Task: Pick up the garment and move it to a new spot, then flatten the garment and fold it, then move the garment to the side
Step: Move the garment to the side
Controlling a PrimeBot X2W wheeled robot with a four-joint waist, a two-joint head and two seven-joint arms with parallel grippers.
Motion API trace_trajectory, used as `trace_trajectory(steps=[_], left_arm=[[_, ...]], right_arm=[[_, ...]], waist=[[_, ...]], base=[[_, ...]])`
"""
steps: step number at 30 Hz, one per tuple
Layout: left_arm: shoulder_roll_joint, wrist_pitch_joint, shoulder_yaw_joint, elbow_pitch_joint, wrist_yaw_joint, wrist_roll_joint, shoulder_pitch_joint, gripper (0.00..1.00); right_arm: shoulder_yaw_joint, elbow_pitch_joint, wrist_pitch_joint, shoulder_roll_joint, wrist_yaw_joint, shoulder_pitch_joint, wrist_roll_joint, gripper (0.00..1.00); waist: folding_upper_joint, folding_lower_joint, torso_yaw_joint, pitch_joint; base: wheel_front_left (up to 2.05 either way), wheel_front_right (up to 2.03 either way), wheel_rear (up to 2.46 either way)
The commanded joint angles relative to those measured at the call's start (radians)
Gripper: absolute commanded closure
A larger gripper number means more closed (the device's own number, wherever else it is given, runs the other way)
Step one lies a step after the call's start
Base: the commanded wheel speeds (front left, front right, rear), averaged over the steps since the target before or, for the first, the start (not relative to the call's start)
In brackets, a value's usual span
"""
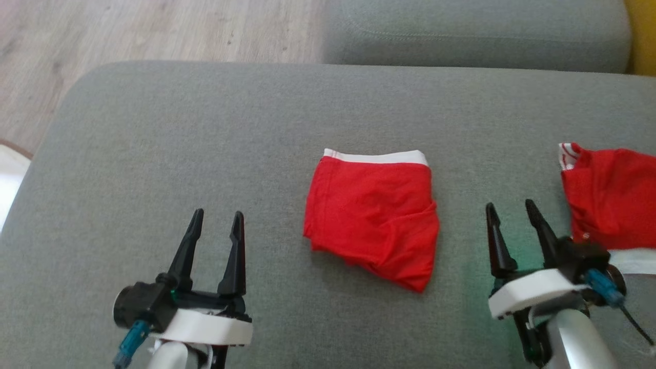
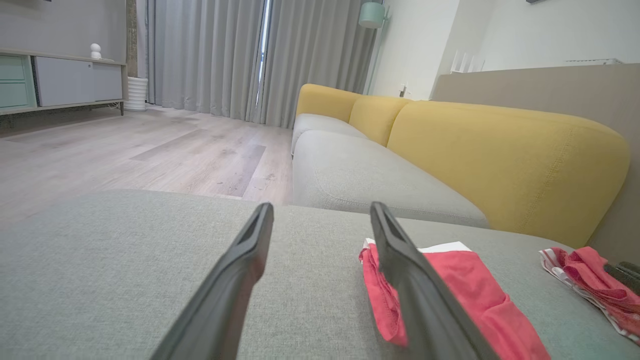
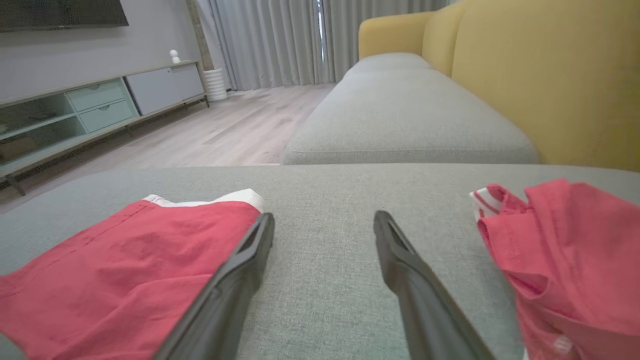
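Lying at the middle of the grey cushion (image 1: 154, 154) in the head view, the garment (image 1: 371, 220) is found between the left gripper (image 1: 219, 212) and the right gripper (image 1: 511, 205) and is touched by neither. Both pairs of jaws are spread wide and nothing is held in them, a stance judged to suit a piece already set down rather than one being carried. The garment is shown as a compact red block, roughly squared, with a white waistband (image 1: 376, 157) along its far edge and a looser, rumpled corner at the near right, so the folding is taken to be done and the shift to the side to be what remains. A second red garment (image 1: 610, 195) is bunched at the cushion's right edge, just beside the right gripper, which may mark the place meant for finished pieces. In the left wrist view, the left gripper (image 2: 322, 207) is held low over bare fabric with its fingers parted, and the garment (image 2: 460, 280) is partly hidden behind the finger at that view's right. In the right wrist view, the open right gripper (image 3: 325, 216) is aimed at the bare strip between the garment (image 3: 125, 265) and the second red garment (image 3: 575, 240), one finger lying close to the waistband corner.
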Motion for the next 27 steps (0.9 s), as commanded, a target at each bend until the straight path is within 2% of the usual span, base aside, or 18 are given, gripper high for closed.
trace_trajectory(steps=[1, 11, 19, 24, 26, 27], left_arm=[[0.002, -0.005, 0.018, -0.034, -0.004, 0.005, -0.048, 0.00], [0.002, -0.005, -0.013, -0.017, -0.005, -0.009, -0.082, 0.00], [0.002, -0.005, -0.033, -0.003, -0.006, -0.016, -0.111, 0.00], [0.002, -0.005, -0.036, 0.001, -0.006, -0.018, -0.117, 0.00], [0.002, -0.005, -0.037, 0.002, -0.006, -0.020, -0.119, 0.00], [0.002, -0.005, -0.037, 0.002, -0.006, -0.020, -0.120, 0.00]], right_arm=[[0.034, -0.017, 0.006, -0.004, -0.001, -0.052, -0.010, 0.00], [0.136, 0.115, 0.128, -0.004, -0.001, -0.131, 0.095, 0.00], [0.212, 0.294, 0.197, -0.004, -0.001, -0.233, 0.213, 0.00], [0.237, 0.370, 0.204, -0.004, -0.001, -0.268, 0.211, 0.00], [0.248, 0.397, 0.194, -0.004, -0.001, -0.284, 0.204, 1.00], [0.249, 0.408, 0.185, -0.004, -0.001, -0.293, 0.194, 1.00]], waist=[[0.0000, -0.0001, 0.014, 0.014], [0.0000, -0.0001, 0.079, 0.066], [0.0000, -0.0001, 0.132, 0.096], [0.0000, -0.0001, 0.145, 0.102], [0.0000, -0.0001, 0.148, 0.104], [0.0000, -0.0001, 0.147, 0.104]], base=[[0.00, 0.00, 0.00], [0.00, 0.00, 0.00], [0.00, 0.00, 0.00], [0.00, 0.00, 0.00], [0.00, 0.00, 0.00], [0.00, 0.00, 0.00]])
